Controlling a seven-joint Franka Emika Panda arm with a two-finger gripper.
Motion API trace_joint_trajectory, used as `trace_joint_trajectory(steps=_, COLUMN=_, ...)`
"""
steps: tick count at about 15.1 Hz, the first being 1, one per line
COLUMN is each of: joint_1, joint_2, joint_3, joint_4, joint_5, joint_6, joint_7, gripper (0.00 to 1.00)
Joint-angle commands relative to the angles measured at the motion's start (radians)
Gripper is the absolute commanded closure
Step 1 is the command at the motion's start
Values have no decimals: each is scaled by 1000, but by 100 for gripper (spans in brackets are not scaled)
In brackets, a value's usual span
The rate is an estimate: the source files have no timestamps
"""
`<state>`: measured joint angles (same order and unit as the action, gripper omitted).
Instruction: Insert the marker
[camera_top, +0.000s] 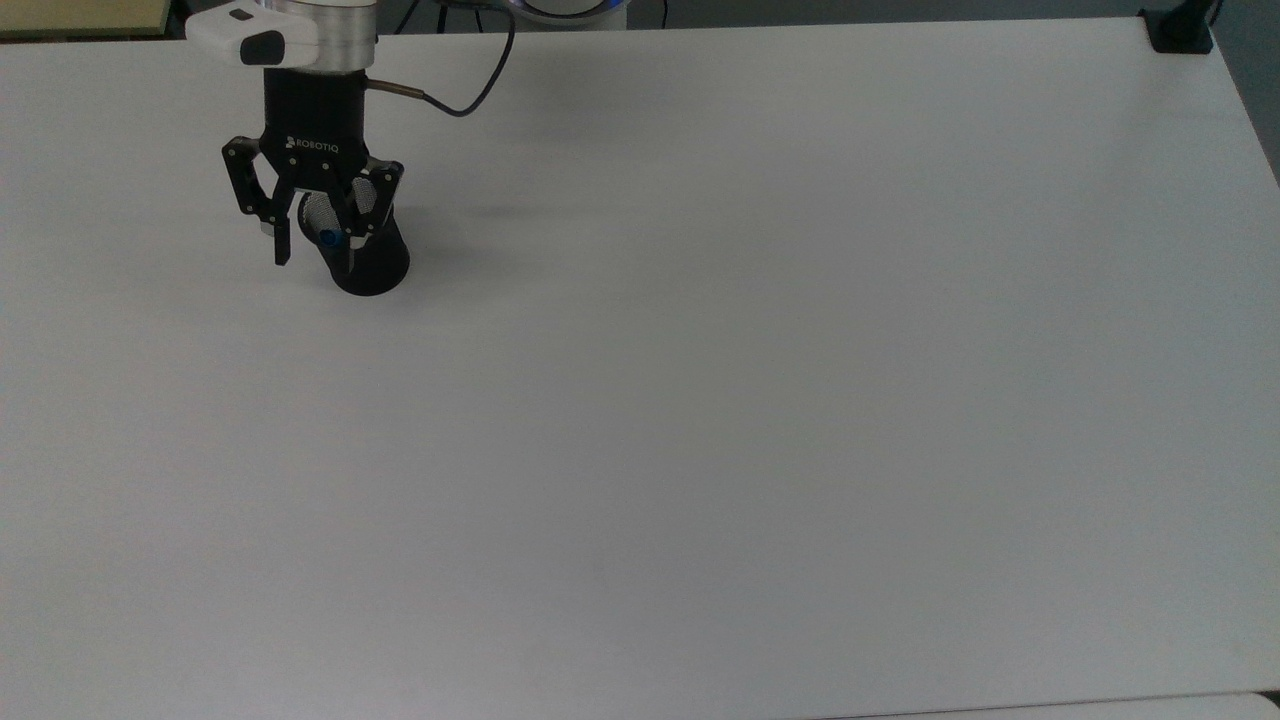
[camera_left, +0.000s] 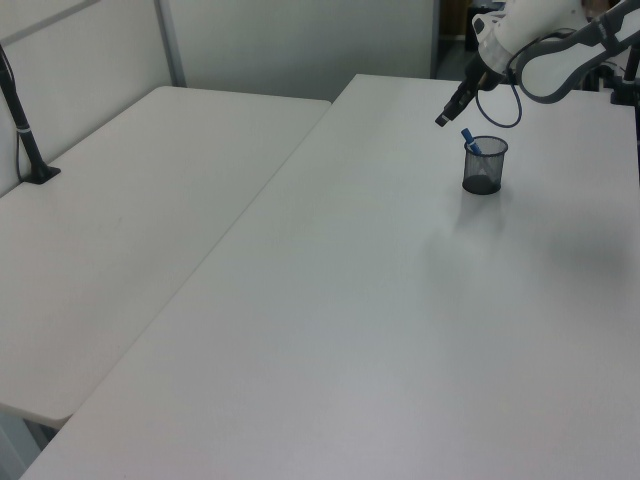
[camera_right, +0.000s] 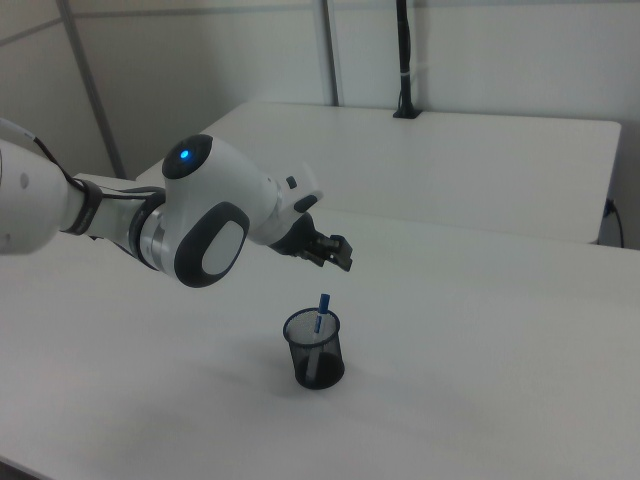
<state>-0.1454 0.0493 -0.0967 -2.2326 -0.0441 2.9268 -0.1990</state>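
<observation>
The marker (camera_top: 327, 238) stands inside the black mesh cup (camera_top: 368, 266), leaning on the rim, with its blue end poking above the cup's mouth. In the left view the marker (camera_left: 468, 141) sticks up from the cup (camera_left: 485, 166). The right view has the marker (camera_right: 322, 311) upright in the cup (camera_right: 314, 351). My gripper (camera_top: 313, 256) hangs open just above the cup with nothing between its fingers. It hovers up and to the left view's left (camera_left: 441, 119) of the cup, and above it in the right view (camera_right: 341, 256).
The cup sits near the far left corner of the white table (camera_top: 700, 400) in the top view. A black clamp (camera_top: 1180, 32) sits at the table's far right corner. A cable (camera_top: 455, 100) trails from the wrist. A second table (camera_left: 130, 200) adjoins, with a black post (camera_left: 25, 135).
</observation>
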Motion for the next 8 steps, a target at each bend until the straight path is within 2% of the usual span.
trace_joint_trajectory(steps=1, joint_1=9, joint_2=-32, joint_3=0, joint_4=22, joint_5=16, joint_6=-50, joint_7=70, gripper=10)
trace_joint_trajectory(steps=2, joint_1=9, joint_2=-35, joint_3=0, joint_4=53, joint_5=16, joint_6=-110, joint_7=102, gripper=0)
trace_joint_trajectory(steps=6, joint_1=9, joint_2=-34, joint_3=3, joint_4=298, joint_5=16, joint_6=-583, joint_7=157, gripper=0)
trace_joint_trajectory(steps=8, joint_1=9, joint_2=-34, joint_3=6, joint_4=390, joint_5=18, joint_6=-780, joint_7=168, gripper=0)
